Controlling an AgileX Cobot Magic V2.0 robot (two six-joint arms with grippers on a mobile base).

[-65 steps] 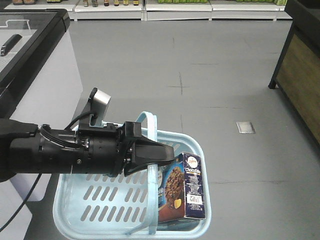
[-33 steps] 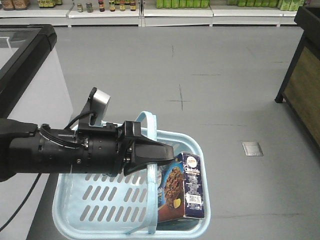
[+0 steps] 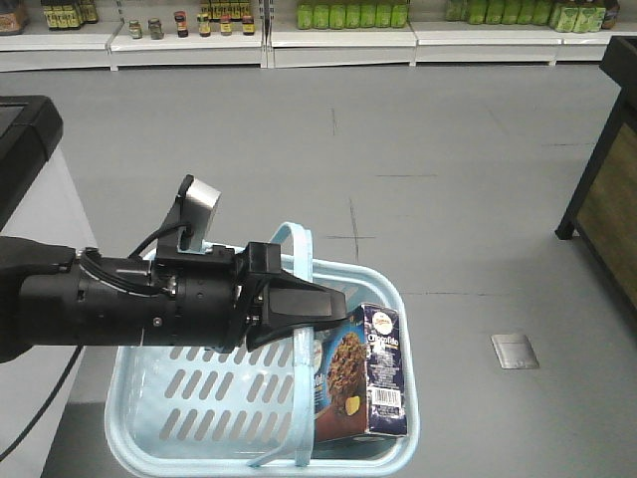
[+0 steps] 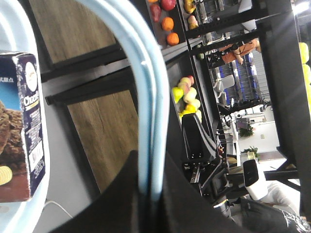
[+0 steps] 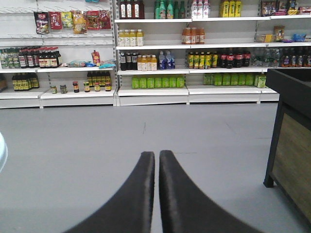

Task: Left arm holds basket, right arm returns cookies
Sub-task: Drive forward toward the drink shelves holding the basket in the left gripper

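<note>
Left arm (image 3: 119, 304): it reaches in level from the left, above the open top of the basket (image 3: 149, 418).

Left gripper (image 4: 150, 162): the jaws are drawn in narrow on the hoop handle (image 3: 299, 244) of the basket. In the left wrist view the pale blue band runs straight between the two black fingers (image 4: 121, 199), with a finger pressed to each side of it. Grip confirmed.

Basket: light blue with slotted sides, hanging below the gripper with its long side running left to right. Whether its base touches the floor (image 3: 448, 199) cannot be told.

Cookies (image 3: 370, 373): the box stands upright inside the basket, at the right-hand end and close to the near-right corner. The cookie picture and the white barcode label face the front camera. The box is just to the right of the handle, and no gripper touches it.

Right gripper (image 5: 156, 155): the two fingers lie side by side with only a thin slit between them, and nothing is held. It points across bare grey floor towards the store shelves (image 5: 150, 90), which are stocked with bottles. The rest of the right arm is out of view.

Surroundings: a dark stand with a wooden panel (image 3: 607, 189) is at the right edge. A small metal floor plate (image 3: 515, 351) lies to the right of the basket. A black-topped counter (image 3: 25, 134) is at the left.
</note>
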